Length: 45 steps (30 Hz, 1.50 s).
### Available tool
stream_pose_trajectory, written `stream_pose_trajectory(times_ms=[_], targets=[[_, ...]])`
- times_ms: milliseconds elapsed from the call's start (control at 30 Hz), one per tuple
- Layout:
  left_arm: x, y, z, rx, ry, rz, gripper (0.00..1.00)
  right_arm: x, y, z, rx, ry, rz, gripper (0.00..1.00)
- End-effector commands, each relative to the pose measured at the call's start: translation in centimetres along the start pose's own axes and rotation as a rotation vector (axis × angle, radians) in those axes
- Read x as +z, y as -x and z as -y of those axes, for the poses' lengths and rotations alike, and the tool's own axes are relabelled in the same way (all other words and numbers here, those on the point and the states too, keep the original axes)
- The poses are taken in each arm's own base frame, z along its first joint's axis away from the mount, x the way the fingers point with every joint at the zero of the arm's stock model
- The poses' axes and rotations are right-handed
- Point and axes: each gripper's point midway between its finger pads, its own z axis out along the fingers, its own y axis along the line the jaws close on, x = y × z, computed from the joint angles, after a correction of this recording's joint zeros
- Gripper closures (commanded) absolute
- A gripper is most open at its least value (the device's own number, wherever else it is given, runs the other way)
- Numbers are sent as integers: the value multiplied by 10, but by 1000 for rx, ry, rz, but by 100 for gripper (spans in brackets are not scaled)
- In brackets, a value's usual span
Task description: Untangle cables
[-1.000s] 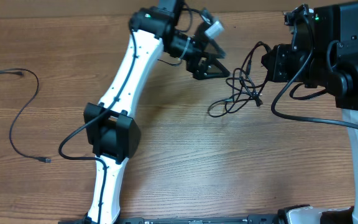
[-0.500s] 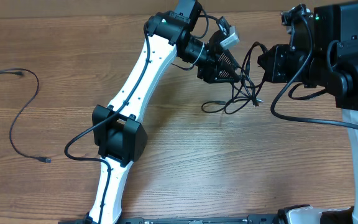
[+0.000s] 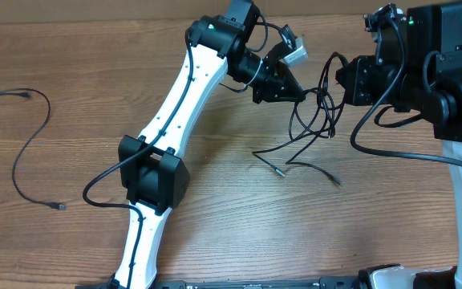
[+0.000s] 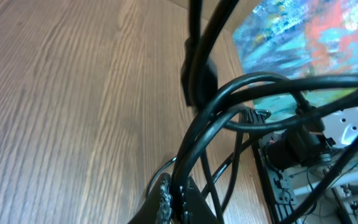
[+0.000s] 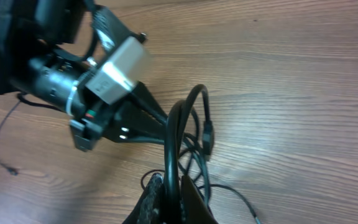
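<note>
Overhead view: bundle of thin black flexible cables [image 3: 318,112] in the far right part of the brown wood-grain surface [image 3: 215,233], strung between the two pincers, loops sagging toward the near edge. Long axis of the bundle roughly far to near. Two loose strands trailing low toward the wood, both plug tips [image 3: 277,169] pointing near-right. Separate thin black cord [image 3: 32,152] well apart at the left side, bent in an open curve, small plug [image 3: 57,207] at its near end.

Left pincer [image 3: 301,93] clenched on strands of the bundle; in the left wrist view, black fingertips [image 4: 165,200] pinched together with a cable rising out of them. White left arm with black joints [image 3: 171,112] stretched diagonally from the near edge up and to the right, wrist turned toward the other arm.

Right pincer [image 3: 337,82] likewise clenched on the bundle; in the right wrist view, fingers [image 5: 156,198] closed at the foot of an upright loop. Black-housed right arm [image 3: 447,72] folded at the far right, pincer facing left, just beside the left one.

Pale grey box [image 5: 118,67] on the left wrist, any marking too small to read
</note>
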Motion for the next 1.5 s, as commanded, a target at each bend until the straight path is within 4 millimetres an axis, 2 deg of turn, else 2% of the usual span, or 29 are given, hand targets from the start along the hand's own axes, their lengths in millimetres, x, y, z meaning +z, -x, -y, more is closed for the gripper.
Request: stream_pose_trajectory(times_ms=[0, 133, 300, 500, 633, 867, 1267, 1467], targets=[[-38, 6, -13, -48, 78, 45, 96, -14, 5, 6, -14, -49, 44, 96], [-79, 6, -27, -124, 145, 97, 96, -15, 5, 10, -12, -71, 45, 96], [-154, 4, -36, -209, 268, 189, 96, -15, 6, 14, -12, -93, 48, 96], [-236, -8, -28, -265, 404, 274, 96, -15, 6, 14, -12, -93, 48, 96], [-275, -21, -20, -313, 471, 314, 96, -15, 6, 14, -12, -93, 49, 96], [-320, -47, -15, -409, 541, 362, 96, -15, 7, 13, -8, -92, 54, 96], [-367, -82, -9, -496, 621, 411, 96, -15, 8, 13, -9, -91, 57, 96], [-409, -122, -1, -604, 742, 422, 96, -15, 9, 13, -9, -91, 60, 96]])
